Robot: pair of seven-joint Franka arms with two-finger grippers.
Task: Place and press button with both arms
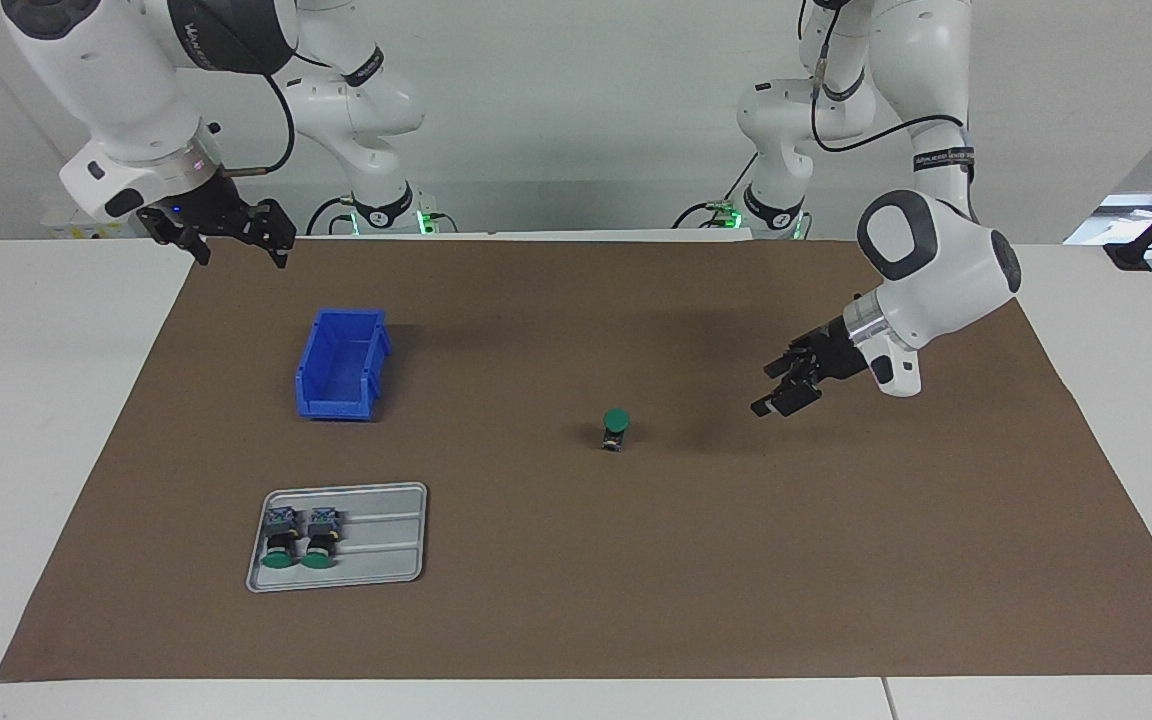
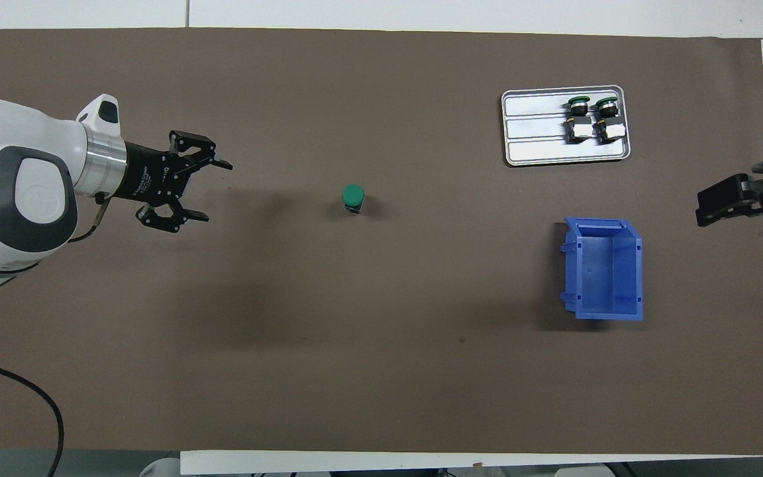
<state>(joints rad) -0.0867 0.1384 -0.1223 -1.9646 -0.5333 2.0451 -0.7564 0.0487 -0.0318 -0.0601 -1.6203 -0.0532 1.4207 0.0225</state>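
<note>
One button stands upright on the brown mat near the table's middle, green cap up, with nothing touching it. My left gripper hovers low over the mat, open and empty. It points at the button from the left arm's end of the table, a clear gap away. My right gripper hangs raised over the mat's edge at the right arm's end, open and empty, well apart from the button.
A grey tray holds two more buttons lying on their sides, farther from the robots than the empty blue bin. Both sit toward the right arm's end.
</note>
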